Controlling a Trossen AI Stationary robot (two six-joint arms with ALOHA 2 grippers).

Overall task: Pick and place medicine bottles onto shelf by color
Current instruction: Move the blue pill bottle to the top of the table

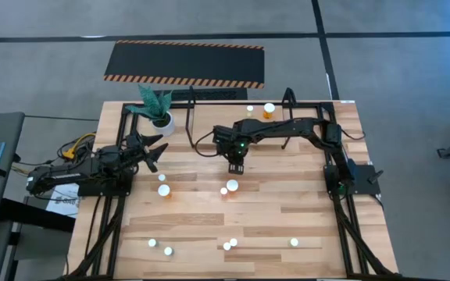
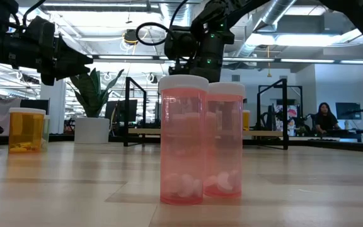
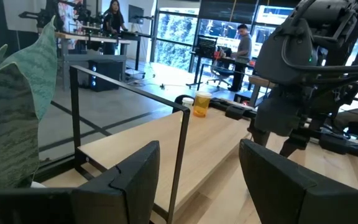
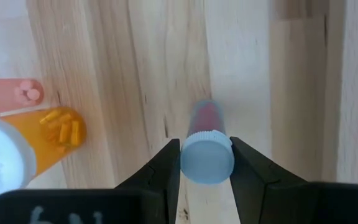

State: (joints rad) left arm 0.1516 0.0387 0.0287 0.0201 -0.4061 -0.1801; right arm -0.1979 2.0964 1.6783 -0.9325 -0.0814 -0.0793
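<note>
The right pincer (image 4: 205,163) hangs over the middle of the tabletop (image 1: 209,211), pinching a pinkish bottle (image 4: 207,149) by its white cap, the body pointing down at the wood; it seems to be clear of the surface, though how high is hard to tell. The left pincer (image 3: 197,180) waits near the plant (image 1: 158,109) at the left, its fingers spread and holding nothing.

By my reading the task is at an early stage. At the back of the tabletop stands the shelf (image 1: 201,104), and only two bottles, an orange one (image 1: 269,110) and a smaller one beside it (image 1: 250,109), sit in its area; whether they rest on it or just by it I cannot tell. Most bottles are left to sort: a pair (image 1: 163,190) left of centre, an orange and pink pair (image 1: 230,187) just below the right pincer, and five or so scattered along the front edge (image 1: 229,244). The carried bottle has yet to reach the shelf.
</note>
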